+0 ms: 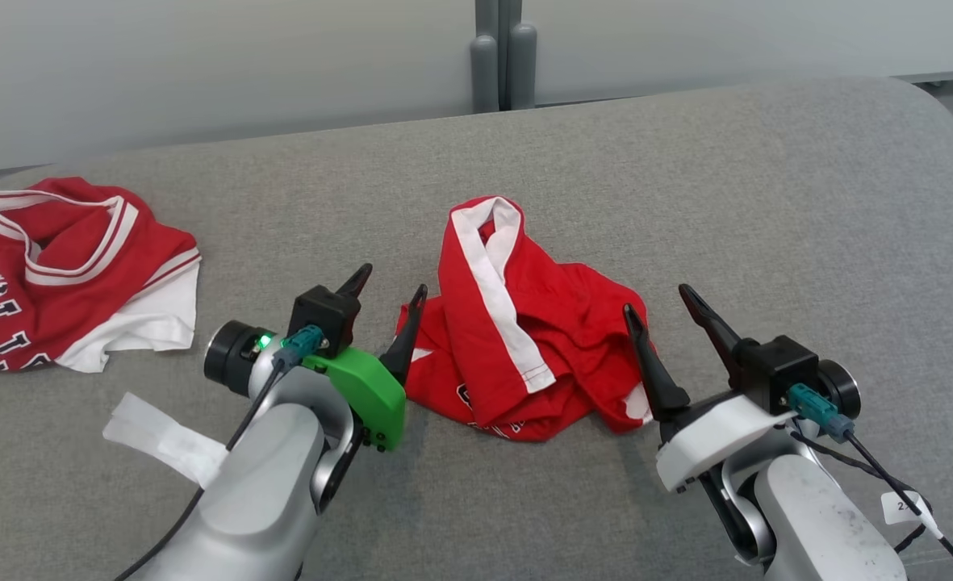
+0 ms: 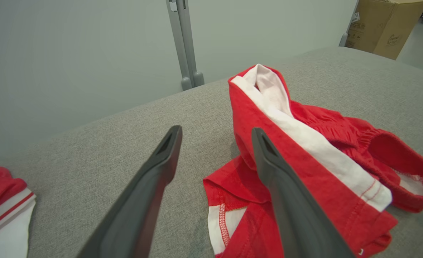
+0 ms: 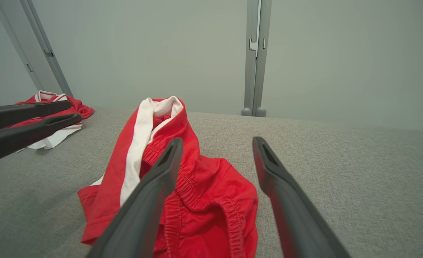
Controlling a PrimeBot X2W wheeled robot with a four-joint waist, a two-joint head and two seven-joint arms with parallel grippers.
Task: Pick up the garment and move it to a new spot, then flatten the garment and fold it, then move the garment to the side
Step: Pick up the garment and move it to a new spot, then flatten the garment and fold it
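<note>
The left hand (image 1: 392, 281) and the right hand (image 1: 655, 300), each released with its two long dark fingers spread and holding nothing, stood at the two near sides of the crumpled red cloth shorts with a white side stripe (image 1: 524, 339). The shorts lay in a soft heap at the middle of the grey woven bench (image 1: 766, 202). The pick-up step seemed not yet begun. The next move would call for lowering and pinching a firm fold, perhaps the gathered elastic waistband (image 3: 211, 211). Farther left lay a rumpled red and white jersey (image 1: 73, 258).
</note>
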